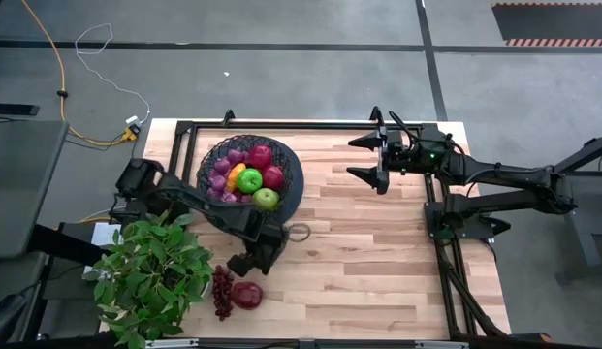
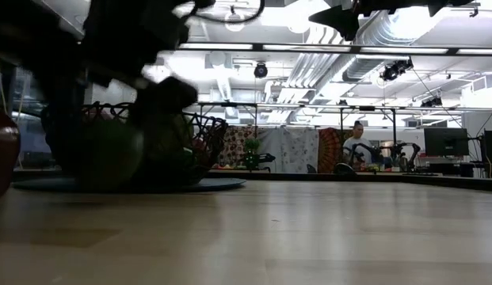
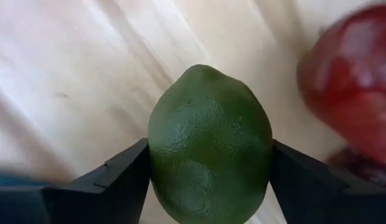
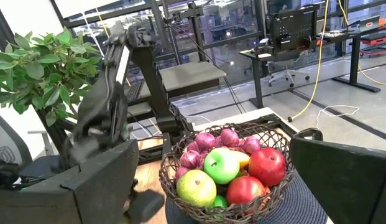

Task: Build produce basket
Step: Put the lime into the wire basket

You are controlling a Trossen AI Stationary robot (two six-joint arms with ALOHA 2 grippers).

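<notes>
The basket (image 1: 293, 186), a black wire bowl, stands at the table's far left on a dark round mat. It holds produce: green apples (image 1: 250, 179), red pomegranates (image 4: 266, 165) and purple pieces. My left gripper (image 1: 252, 260) points down near the basket's near side, shut on a green avocado (image 3: 208, 143), which the gripper hides in the high view. Beside it on the wood lie a dark red grape bunch (image 1: 222, 291) and a red pomegranate (image 1: 246, 294). My right gripper (image 1: 366, 160) hangs open and level at the far right, with nothing between its fingers. My left gripper pinches the avocado between its two fingers (image 3: 127, 177), one on each of its long sides (image 3: 156, 163), about halfway along. The fingers come from above, pointing steeply down. Whether the avocado is clear of the table, I cannot tell.
A leafy potted plant (image 1: 150, 276) fills the near left corner, close to my left arm. A small cable loop sticks out from my left gripper. Bare wood spreads across the middle and near right (image 1: 378, 281).
</notes>
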